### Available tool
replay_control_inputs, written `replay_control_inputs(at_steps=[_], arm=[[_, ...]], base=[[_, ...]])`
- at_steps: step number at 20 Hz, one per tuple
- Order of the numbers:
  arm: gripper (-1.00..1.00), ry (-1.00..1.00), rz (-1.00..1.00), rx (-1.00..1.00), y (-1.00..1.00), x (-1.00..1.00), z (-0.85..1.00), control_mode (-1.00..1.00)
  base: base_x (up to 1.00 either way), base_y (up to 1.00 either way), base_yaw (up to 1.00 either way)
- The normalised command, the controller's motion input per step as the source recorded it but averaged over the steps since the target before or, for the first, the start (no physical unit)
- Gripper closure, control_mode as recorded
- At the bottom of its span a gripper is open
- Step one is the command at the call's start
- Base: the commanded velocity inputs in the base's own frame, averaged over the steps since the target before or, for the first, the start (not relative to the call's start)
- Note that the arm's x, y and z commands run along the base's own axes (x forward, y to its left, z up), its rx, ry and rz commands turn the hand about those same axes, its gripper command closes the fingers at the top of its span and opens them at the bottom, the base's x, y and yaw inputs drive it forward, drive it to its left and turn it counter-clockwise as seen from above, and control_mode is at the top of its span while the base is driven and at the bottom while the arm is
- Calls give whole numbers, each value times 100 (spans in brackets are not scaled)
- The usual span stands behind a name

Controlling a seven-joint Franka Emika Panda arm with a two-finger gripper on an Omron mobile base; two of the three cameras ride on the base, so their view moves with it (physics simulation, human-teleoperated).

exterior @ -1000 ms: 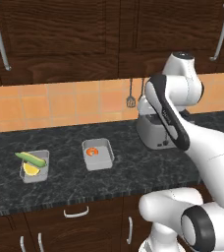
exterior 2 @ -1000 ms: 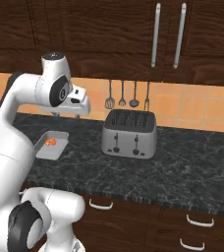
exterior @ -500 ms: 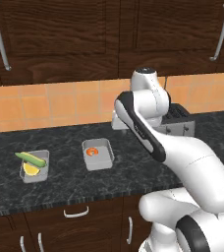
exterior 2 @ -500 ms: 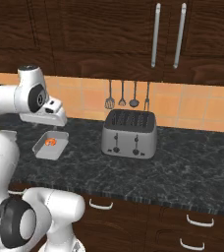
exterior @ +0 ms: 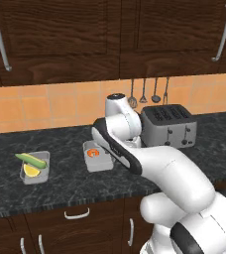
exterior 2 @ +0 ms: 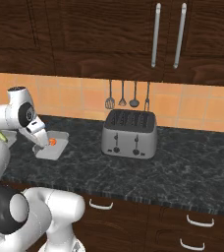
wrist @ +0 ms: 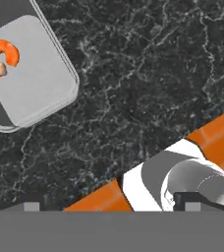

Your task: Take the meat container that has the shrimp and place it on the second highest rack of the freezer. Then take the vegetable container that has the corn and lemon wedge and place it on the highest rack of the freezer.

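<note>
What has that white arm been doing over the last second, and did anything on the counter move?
The arm swung from the toaster side across to the shrimp container, and its tool now hangs open beside that tray. Nothing was picked up. Both containers, the corn and the lemon wedge stayed put.

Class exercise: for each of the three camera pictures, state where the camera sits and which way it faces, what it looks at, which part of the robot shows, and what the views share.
Left base view: behind the arm's left, facing forward-down at the counter; arm at lower right.
Right base view: behind its right, facing the toaster; arm at left.
Hand view: on the hand, looking down at the shrimp in its meat container; the gripper is open.
Shared: shrimp container in all three.
</note>
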Motion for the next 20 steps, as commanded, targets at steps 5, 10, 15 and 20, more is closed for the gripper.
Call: replay_control_inputs(at_steps=[5, 10, 15, 20], arm=[[-100, 0, -49, 0, 19, 23, -71, -100], [-100, 0, -35, 0, 8, 54, -49, -100], [-100, -2, -24, 0, 10, 51, -24, -100], [-100, 0, -22, 0, 17, 39, -7, -100]], base=[[0, 0, 0], [0, 0, 0], [0, 0, 0], [0, 0, 0]])
